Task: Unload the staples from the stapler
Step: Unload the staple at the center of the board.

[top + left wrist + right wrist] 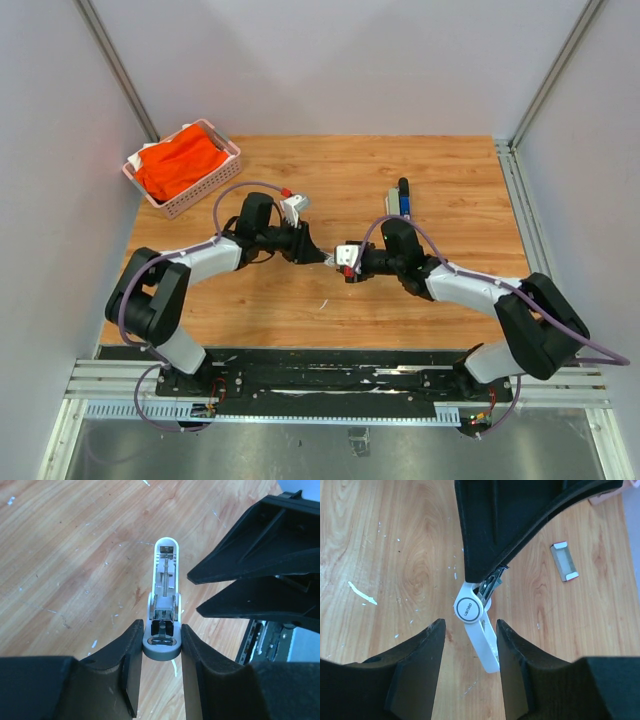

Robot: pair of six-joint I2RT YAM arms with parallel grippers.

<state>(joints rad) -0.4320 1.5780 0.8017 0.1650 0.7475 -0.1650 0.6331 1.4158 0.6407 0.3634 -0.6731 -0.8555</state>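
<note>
1. The stapler [165, 575], white with a round grey hinge end, hangs over the middle of the counter [450, 180]. Nearest of all, in front of it, both arm bases sit bolted at the near edge.
2. From the bases each arm folds outward to an elbow. The forearms then run inward, so the two wrists face each other over the centre.
3. A short pale mark lies on the bare wood just nearer than the hands, touching neither.
4. The left hand [161, 630] points right and is clenched on the stapler's grey hinge end, one finger on each side. The white top is swung open away from that wrist, with a coil spring and a metal channel showing inside.
5. The right hand [470, 623] points left, released, its fingers spread and gripping nothing. Their tips are just beside the open white top; whether they touch it I cannot tell.
6. Beyond the hands a small white box [564, 561] with red ends lies flat on the wood.
7. Farther back, right of centre, lies a slim blue-and-black tool [404, 198], well apart from both hands.
8. At the far left corner stands a pink basket [207, 186] holding an orange cloth [180, 165].
</note>
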